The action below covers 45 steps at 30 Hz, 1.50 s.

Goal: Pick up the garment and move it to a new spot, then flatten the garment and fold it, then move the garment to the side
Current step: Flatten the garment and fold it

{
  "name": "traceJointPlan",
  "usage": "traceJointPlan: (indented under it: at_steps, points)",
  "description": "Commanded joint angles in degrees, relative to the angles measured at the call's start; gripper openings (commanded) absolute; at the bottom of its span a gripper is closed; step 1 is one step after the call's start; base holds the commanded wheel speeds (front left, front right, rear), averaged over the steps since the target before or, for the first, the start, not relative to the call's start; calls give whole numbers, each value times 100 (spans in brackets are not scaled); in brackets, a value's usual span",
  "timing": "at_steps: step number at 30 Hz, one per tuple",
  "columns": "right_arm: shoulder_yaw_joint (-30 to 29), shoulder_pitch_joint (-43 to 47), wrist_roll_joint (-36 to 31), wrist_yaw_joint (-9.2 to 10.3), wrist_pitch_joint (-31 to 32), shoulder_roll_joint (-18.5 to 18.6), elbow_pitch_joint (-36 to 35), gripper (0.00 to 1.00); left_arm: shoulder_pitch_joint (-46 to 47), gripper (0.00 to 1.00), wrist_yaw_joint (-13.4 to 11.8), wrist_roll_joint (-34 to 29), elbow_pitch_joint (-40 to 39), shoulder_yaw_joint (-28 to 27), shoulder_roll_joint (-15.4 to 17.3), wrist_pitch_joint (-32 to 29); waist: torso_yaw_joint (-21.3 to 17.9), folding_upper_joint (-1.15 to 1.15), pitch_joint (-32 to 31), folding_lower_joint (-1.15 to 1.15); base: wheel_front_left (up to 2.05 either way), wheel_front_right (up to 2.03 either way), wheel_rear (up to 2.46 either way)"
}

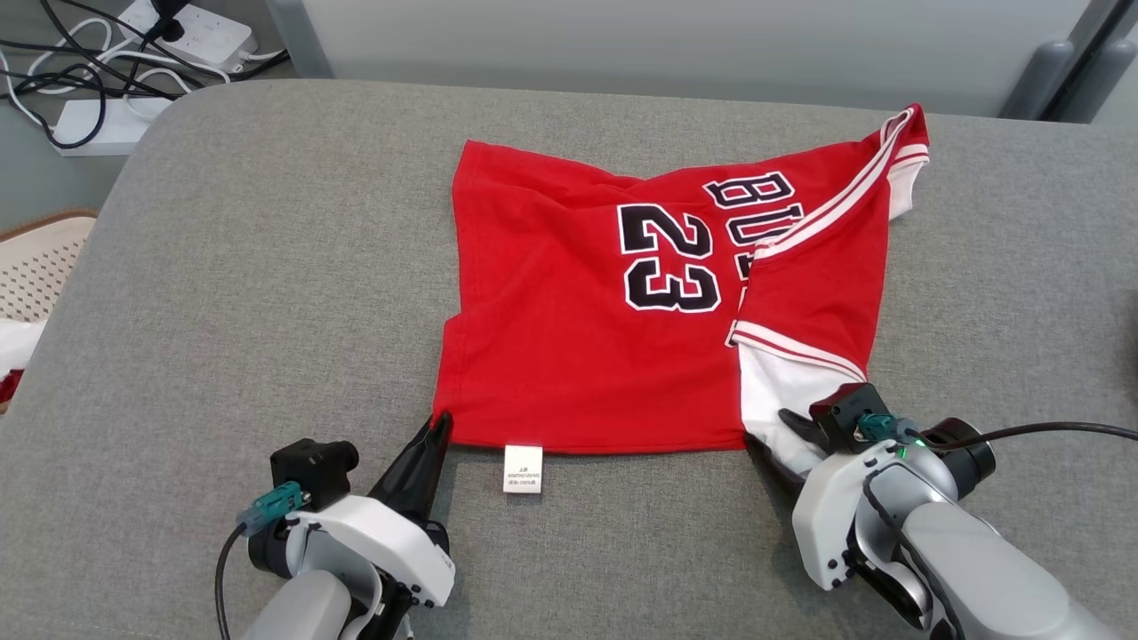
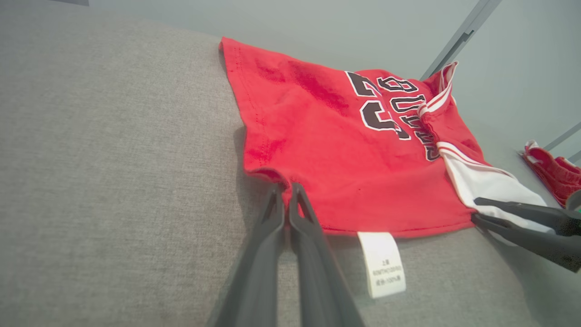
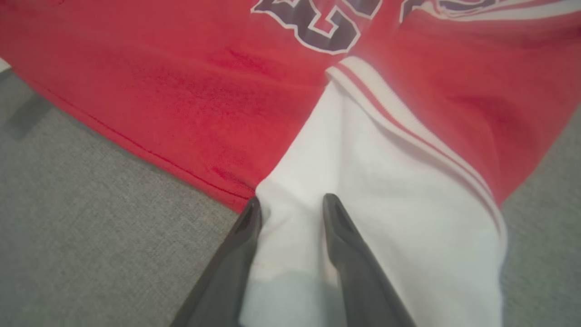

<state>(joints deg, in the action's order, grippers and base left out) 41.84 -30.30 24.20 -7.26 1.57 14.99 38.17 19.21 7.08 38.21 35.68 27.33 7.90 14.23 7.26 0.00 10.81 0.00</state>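
Red 23 jersey lies about mid-way across the grey cushion, number side up. On my right side a flap with striped trim is folded in over the chest lettering, and its white panel ends at the near-right corner. My left gripper is clenched on the near-left hem corner; the left wrist view shows red cloth nipped between the tips. My right gripper sits at the near-right corner, jaws apart, white panel between the 2 fingers, not clamped as far as I can see. White care label sticks out of the near hem onto the cushion, between the 2 grippers. Power strips and cables lie on the floor beyond the far-left corner.
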Motion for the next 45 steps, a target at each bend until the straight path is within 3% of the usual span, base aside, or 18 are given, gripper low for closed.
traceJointPlan:
  at_steps: [1, 12, 17, 18, 20, 21, 22, 30, 41, 42, 44, 45]
  points:
    - [45, -12, -48, -23, 2, -9, -20, 0, 157, 0, 34, -51, -109, -206, 71, 76, 0, 0, 0, 0, 0, 0, 0]
    - [-747, -10, 446, -23, -436, -89, -269, 0, 84, 0, 39, -93, -170, -279, 92, 76, -174, 0, -69, 0, 0, 0, 0]
    - [-595, 199, 845, -23, -171, 41, -589, 0, 76, 0, 40, -84, -170, -283, 98, 76, -258, 0, -70, 0, 0, 0, 0]
    - [-532, 249, 944, -23, -80, 76, -657, 10, 79, 0, 40, -83, -171, -285, 95, 76, -266, 0, -66, 0, 0, 0, 0]
    - [-412, 312, 1086, -23, 14, 158, -815, 50, 94, 0, 40, -94, -179, -299, 94, 76, -274, 0, -51, 0, 0, 0, 0]
    - [-402, 327, 1135, -23, 10, 188, -871, 99, 104, 0, 40, -107, -183, -313, 93, 76, -273, 0, -44, 0, 0, 0, 0]
    - [-380, 336, 1159, -23, 6, 212, -918, 100, 115, 0, 40, -129, -182, -336, 93, 76, -267, 0, -38, 0, 0, 0, 0]
    - [-381, 294, 1295, -23, -147, 141, -1016, 100, 133, 0, -74, -496, -172, -711, 33, 76, -141, 0, -18, 0, 0, 0, 0]
    - [-30, 126, 857, -23, 0, 92, -645, 100, 98, 0, -16, -752, -114, -907, -142, 76, -39, 0, 38, 0, 0, 0, 0]
    - [2, 104, 801, -23, 37, 66, -566, 96, 104, 0, -10, -764, -107, -910, -160, 76, -29, 0, 43, 0, 0, 0, 0]
    - [1, 28, 691, -23, 28, -16, -395, 22, 116, 0, 6, -793, -86, -909, -205, 76, -3, 0, 52, 0, 0, 0, 0]
    - [1, 28, 691, -23, 28, -16, -395, 22, 116, 0, 6, -793, -86, -909, -205, 76, -3, 0, 52, 0, 0, 0, 0]
